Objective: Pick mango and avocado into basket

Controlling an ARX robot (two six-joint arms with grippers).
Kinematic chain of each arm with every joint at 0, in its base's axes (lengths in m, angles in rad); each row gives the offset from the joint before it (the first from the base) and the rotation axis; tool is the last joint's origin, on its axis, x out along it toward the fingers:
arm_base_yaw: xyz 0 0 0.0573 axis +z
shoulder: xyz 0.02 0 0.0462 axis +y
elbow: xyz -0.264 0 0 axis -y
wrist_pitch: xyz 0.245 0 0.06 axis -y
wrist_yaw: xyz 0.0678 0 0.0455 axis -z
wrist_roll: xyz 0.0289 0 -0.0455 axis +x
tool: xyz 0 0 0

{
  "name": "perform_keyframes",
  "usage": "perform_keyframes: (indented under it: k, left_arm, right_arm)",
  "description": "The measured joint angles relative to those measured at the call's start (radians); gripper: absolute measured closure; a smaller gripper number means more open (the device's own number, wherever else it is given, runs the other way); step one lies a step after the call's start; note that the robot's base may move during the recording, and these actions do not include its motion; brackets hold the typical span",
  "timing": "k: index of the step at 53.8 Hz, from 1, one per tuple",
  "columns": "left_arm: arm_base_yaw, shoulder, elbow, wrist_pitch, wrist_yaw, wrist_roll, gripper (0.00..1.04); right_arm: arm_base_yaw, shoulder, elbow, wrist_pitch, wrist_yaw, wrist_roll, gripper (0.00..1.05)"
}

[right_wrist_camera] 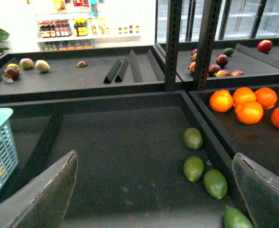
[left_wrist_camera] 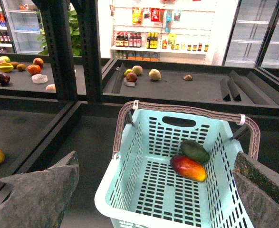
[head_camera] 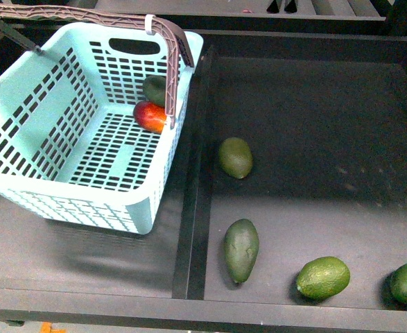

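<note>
Front view shows a dark shelf tray (head_camera: 307, 90) split by a raised divider (head_camera: 195, 208). On the bay left of that divider sits the basket (head_camera: 50, 132), tipped a little, its brownish handle (head_camera: 168, 41) swung across the far rim. Inside it, in the far corner nearest the divider, the mango (head_camera: 150, 116) lies on the slotted floor with the avocado (head_camera: 155, 89) touching it just behind, against the far wall. On the bay right of the divider, two darker avocados (head_camera: 236, 157) lie near the divider, one behind the other, and two brighter green ones (head_camera: 323, 277) rest along the near edge. The left end effector (left_wrist_camera: 153, 190) hangs above the basket with its fingers (left_wrist_camera: 44, 194) spread wide, gripping nothing. The right end effector (right_wrist_camera: 153, 190) hangs over its bay, likewise wide apart and empty, with limes (right_wrist_camera: 193, 168) by the bay's far side wall.
</note>
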Motion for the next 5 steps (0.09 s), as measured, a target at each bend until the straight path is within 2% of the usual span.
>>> perform_keyframes:
  k: [5]
  left_arm:
    - [0.0, 0.0, 0.0, 0.0, 0.0, 0.0, 0.08]
  right_arm:
    - [0.0, 0.0, 0.0, 0.0, 0.0, 0.0, 0.09]
